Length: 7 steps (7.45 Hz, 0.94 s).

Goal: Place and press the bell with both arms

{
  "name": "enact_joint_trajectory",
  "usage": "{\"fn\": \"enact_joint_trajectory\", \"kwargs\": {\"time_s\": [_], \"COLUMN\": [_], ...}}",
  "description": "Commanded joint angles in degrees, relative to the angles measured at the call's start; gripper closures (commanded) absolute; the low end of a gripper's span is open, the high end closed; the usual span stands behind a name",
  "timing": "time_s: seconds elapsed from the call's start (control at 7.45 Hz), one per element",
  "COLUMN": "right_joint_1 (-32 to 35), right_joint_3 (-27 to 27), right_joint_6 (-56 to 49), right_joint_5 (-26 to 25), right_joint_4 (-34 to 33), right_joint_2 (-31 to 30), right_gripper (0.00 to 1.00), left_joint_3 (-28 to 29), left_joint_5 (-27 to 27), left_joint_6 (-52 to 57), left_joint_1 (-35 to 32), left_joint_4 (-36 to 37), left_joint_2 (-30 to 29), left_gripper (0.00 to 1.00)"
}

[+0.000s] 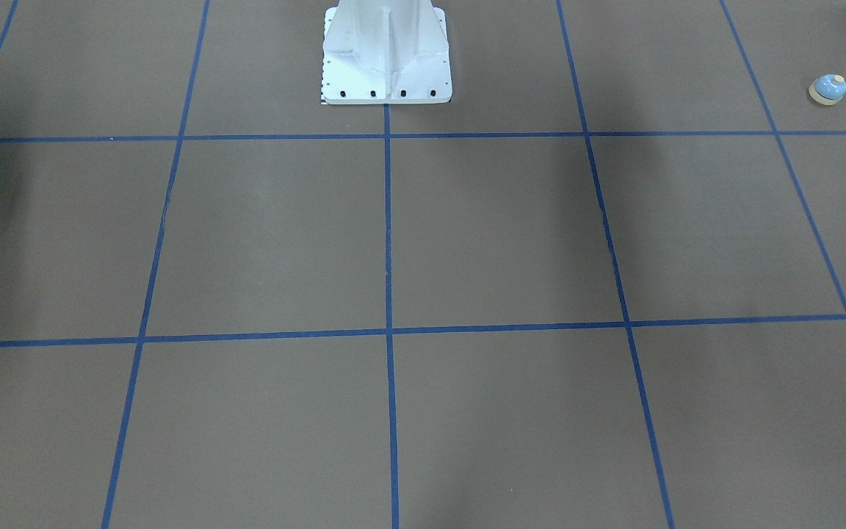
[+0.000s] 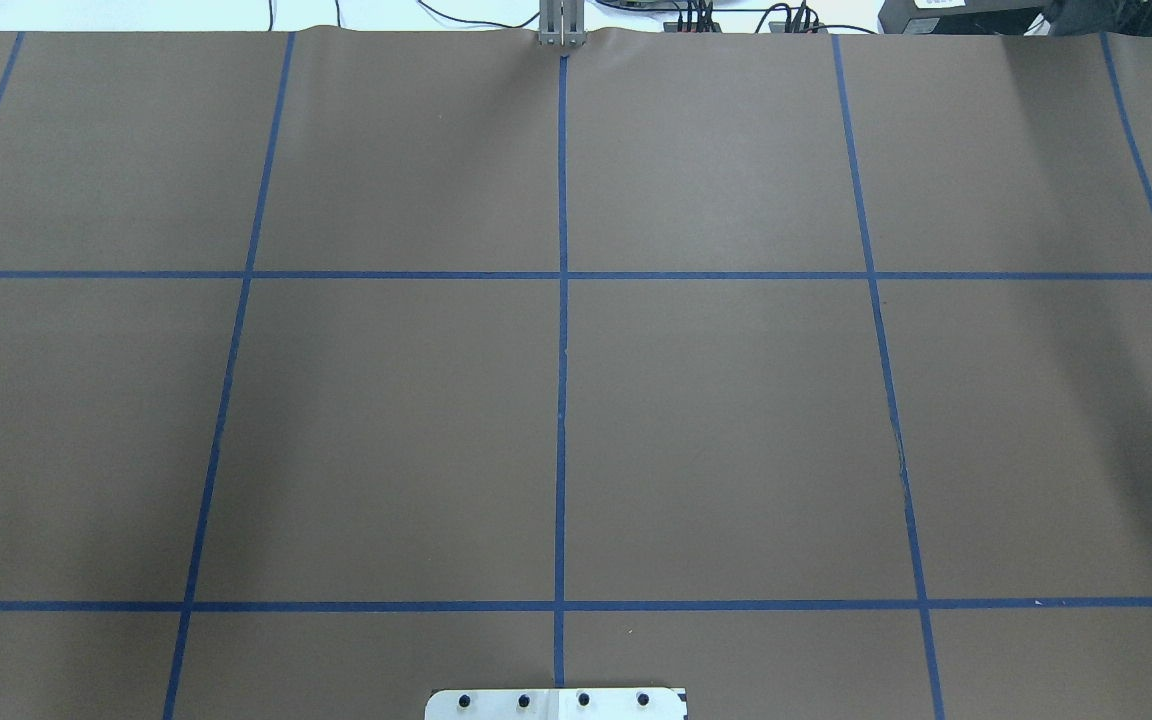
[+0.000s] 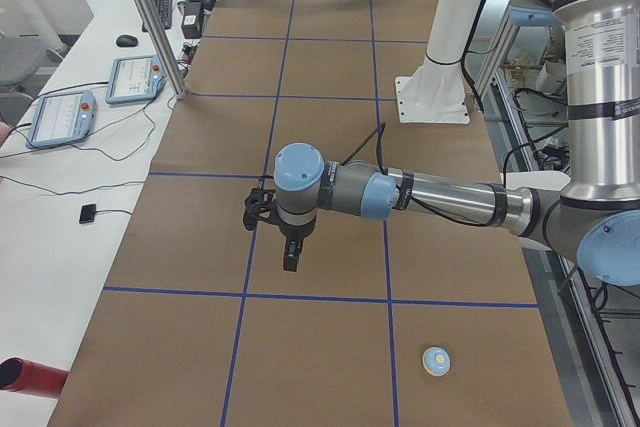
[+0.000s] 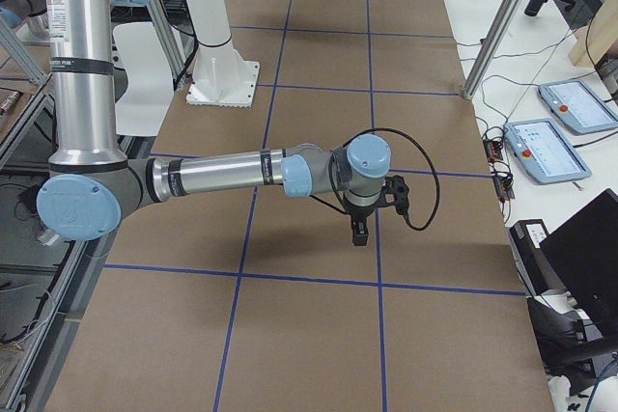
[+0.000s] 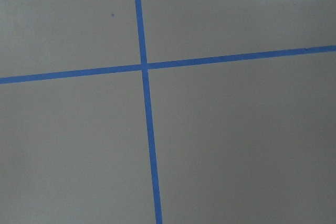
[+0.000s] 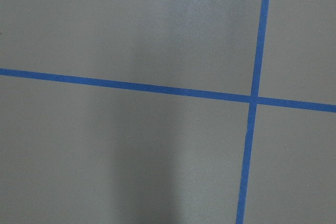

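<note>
The bell [image 1: 828, 89] is noted standing on the table [image 1: 467, 235] at the robot's left end, well apart from the left gripper [image 3: 290, 255] and right gripper [image 4: 359, 231], both held aloft pointing down, judged a ready pose before pickup; their pincer opening cannot be told.

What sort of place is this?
Probably a robotics lab: the left arm and right arm reach over a table taped in a blue grid; control tablets lie on a side bench.

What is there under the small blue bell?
The bell stands on the brown table sheet. The patch right under its base is covered by the bell, so it cannot be seen.
</note>
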Motion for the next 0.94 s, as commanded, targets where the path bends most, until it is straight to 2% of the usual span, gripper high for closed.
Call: {"fn": "enact_joint_trajectory", "kwargs": {"time_s": [0.0,0.67,0.81], "right_joint_1": [0.0,0.0,-0.3], "right_joint_3": [-0.1,-0.3,-0.4], "right_joint_6": [-0.2,-0.1,-0.1], "right_joint_5": [0.0,0.0,-0.4], "right_joint_4": [1.2,1.4,1.3], "right_joint_2": [-0.1,-0.1,0.0], "right_gripper": [0.00,0.00,0.00], "left_joint_3": [0.0,0.3,0.2], "left_joint_5": [0.0,0.0,0.0], "left_joint_6": [0.0,0.0,0.1], "left_joint_1": [0.0,0.0,0.0], "left_joint_4": [0.0,0.1,-0.8], "left_joint_2": [0.0,0.1,3.0], "left_gripper": [0.00,0.00,0.00]}}
